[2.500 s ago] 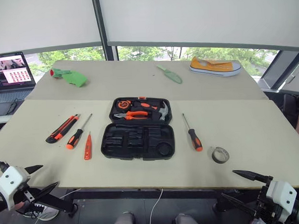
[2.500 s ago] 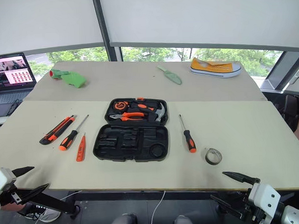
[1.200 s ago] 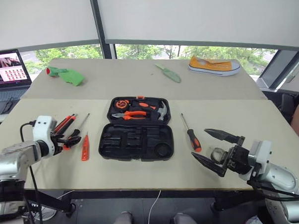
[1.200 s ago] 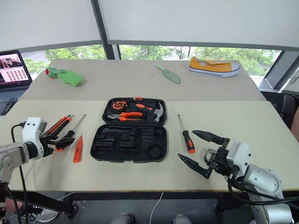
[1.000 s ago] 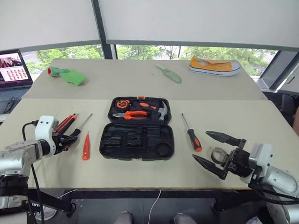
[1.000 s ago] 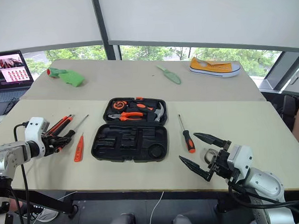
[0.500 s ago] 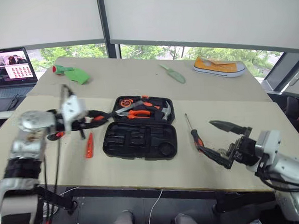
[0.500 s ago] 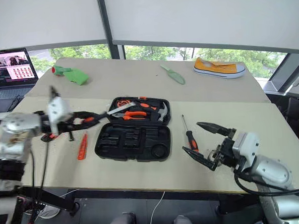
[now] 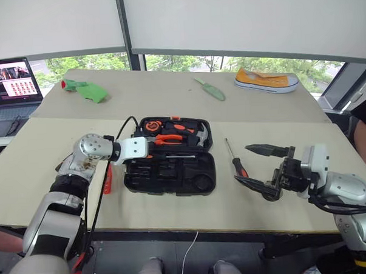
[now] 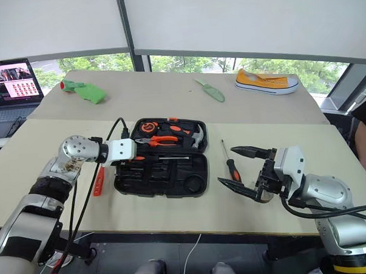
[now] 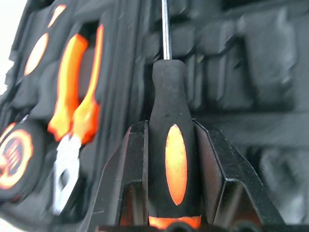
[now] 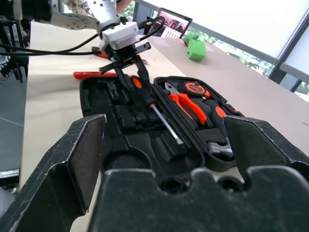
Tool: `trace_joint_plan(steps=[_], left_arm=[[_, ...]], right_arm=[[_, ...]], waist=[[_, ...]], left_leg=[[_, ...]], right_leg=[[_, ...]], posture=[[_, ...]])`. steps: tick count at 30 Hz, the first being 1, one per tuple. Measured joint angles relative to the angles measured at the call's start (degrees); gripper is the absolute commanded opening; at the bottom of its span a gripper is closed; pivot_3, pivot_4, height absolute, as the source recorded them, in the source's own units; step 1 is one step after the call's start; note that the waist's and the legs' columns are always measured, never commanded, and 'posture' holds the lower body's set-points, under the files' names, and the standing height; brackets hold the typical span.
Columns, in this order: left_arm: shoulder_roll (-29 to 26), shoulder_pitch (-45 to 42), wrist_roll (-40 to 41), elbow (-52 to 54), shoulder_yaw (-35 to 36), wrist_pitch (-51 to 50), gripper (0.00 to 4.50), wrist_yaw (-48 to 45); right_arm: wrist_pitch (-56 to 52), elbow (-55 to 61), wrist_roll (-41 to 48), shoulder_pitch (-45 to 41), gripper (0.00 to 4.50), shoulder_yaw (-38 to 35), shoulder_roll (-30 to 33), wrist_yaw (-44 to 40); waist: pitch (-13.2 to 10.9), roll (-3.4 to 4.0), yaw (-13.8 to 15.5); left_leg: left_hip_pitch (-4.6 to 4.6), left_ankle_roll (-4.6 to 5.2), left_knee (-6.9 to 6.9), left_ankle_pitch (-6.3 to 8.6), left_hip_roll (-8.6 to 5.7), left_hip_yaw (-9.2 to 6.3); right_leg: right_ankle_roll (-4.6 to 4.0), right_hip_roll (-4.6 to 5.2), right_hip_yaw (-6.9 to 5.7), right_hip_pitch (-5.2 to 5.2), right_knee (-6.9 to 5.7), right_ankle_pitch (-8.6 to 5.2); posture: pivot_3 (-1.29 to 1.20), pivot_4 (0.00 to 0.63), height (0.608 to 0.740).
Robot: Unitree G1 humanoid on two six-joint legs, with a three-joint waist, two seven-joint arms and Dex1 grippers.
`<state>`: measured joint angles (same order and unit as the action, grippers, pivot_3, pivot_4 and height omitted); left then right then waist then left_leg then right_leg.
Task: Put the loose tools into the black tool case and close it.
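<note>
The black tool case (image 9: 170,172) lies open in the middle of the table, with orange pliers (image 9: 166,139), a hammer and a tape measure in its far half. My left gripper (image 9: 148,155) hovers over the case's left side, shut on a black-handled screwdriver (image 11: 172,164) whose shaft points right across the moulded slots. An orange tester screwdriver (image 9: 106,180) lies left of the case. A second screwdriver (image 9: 236,163) lies right of it. My right gripper (image 9: 242,165) stands open just beside that screwdriver. The grey tape roll (image 9: 269,195) is mostly hidden behind it.
On the far table lie a green trowel (image 9: 209,89), a yellow shoe (image 9: 266,80) and a green cloth (image 9: 85,90). A laptop (image 9: 10,81) stands at the far left. A person's arm (image 9: 365,126) shows at the right edge.
My left gripper has swung right from the table's left side to above the case, rolling its wrist, with the screwdriver in it. The right gripper rose slightly, still open.
</note>
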<state>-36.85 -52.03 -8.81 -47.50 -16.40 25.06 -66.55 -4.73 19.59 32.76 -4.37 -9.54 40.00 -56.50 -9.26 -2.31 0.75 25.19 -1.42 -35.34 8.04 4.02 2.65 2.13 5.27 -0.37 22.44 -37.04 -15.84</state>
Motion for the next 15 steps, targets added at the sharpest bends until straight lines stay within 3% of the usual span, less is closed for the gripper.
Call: trace_joint_plan(steps=[7,9,15], left_arm=[[0.3,-1.8,-2.1,-5.1,-0.1,4.5,0.87,1.0],[0.9,-2.2,-2.5,-6.2,-0.1,5.0,1.88,1.8],[3.4,-2.3,2.9,-7.6,4.6,3.1,4.01,0.7]], right_arm=[[-0.5,1.3,-0.1,0.9,4.5,0.1,-0.8,0.8],[-0.7,1.4,-0.1,1.1,4.5,0.2,-1.0,1.0],[-1.2,2.7,-0.1,2.5,4.5,0.3,-1.1,1.6]], waist=[[0.0,0.0,-0.1],[0.0,0.0,-0.1],[0.0,0.0,0.1]], left_leg=[[-0.01,0.03,-0.02,-0.02,0.01,-0.01],[-0.01,0.04,-0.04,-0.03,0.01,-0.01],[0.04,0.04,-0.11,-0.03,0.0,-0.03]], right_leg=[[-0.02,-0.01,0.0,0.0,-0.05,0.02],[-0.01,-0.01,0.0,0.0,-0.06,0.03],[-0.09,0.0,-0.02,-0.02,-0.05,0.09]], posture=[[0.0,0.15,0.74],[0.0,0.15,0.74],[0.0,0.15,0.74]])
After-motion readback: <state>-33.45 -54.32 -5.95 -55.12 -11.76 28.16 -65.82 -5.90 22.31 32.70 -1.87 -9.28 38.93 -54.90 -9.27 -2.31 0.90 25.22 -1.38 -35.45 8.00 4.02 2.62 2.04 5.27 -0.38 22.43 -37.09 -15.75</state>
